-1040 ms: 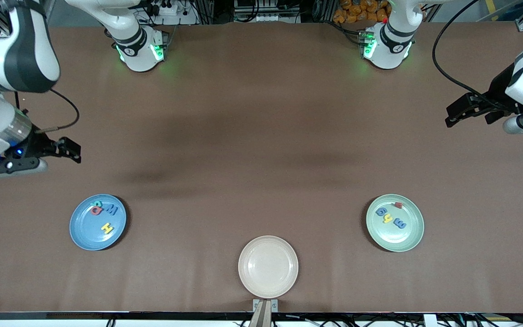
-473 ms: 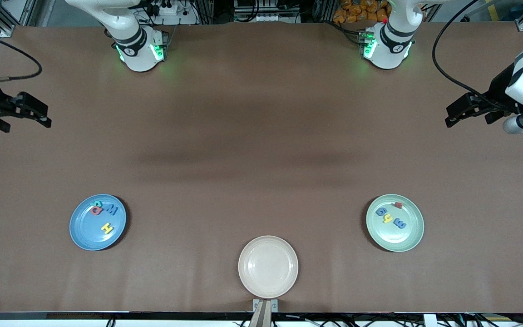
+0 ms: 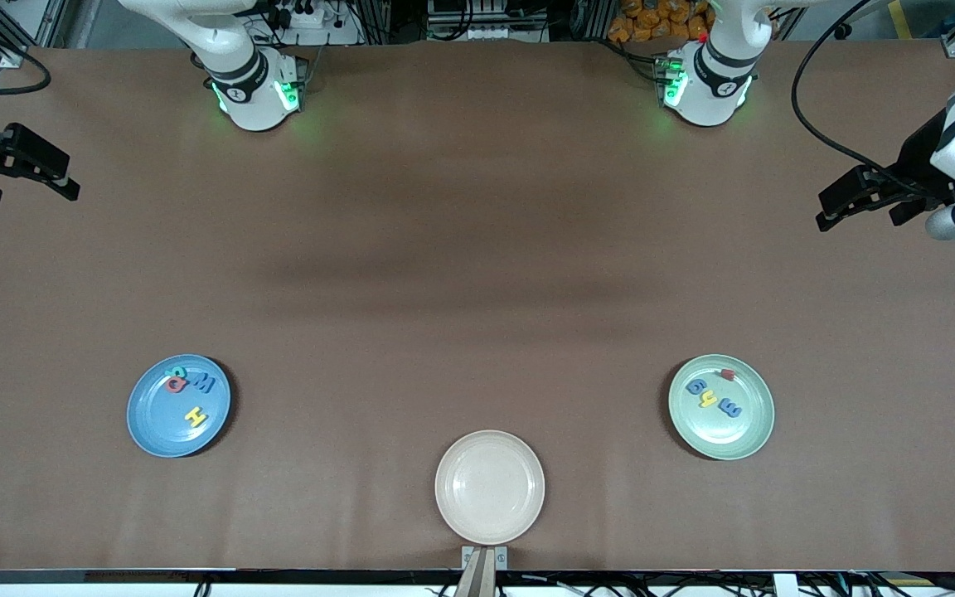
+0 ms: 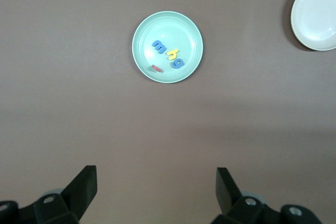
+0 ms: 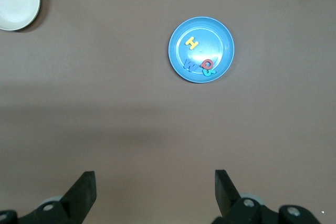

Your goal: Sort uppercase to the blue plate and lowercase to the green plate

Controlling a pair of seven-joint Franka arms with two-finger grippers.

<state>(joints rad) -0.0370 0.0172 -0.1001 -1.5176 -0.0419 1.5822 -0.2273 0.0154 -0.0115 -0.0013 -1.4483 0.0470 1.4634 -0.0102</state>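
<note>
Over at the right arm's end of the table, the right gripper (image 3: 26, 170) hangs wide open and empty, and the blue plate (image 3: 150, 431) holds the yellow H (image 3: 195, 415), blue M (image 3: 203, 384), red Q (image 3: 176, 384) and teal R (image 3: 180, 372). Mid-table, nearest the front camera, sits a bare beige plate (image 3: 489, 487). Toward the left arm's end, the green plate (image 3: 747, 435) has the lowercase letters (image 3: 714, 396); its wrist view shows the red one (image 4: 156, 68) better, and the left gripper (image 3: 855, 207) hangs open, empty.
</note>
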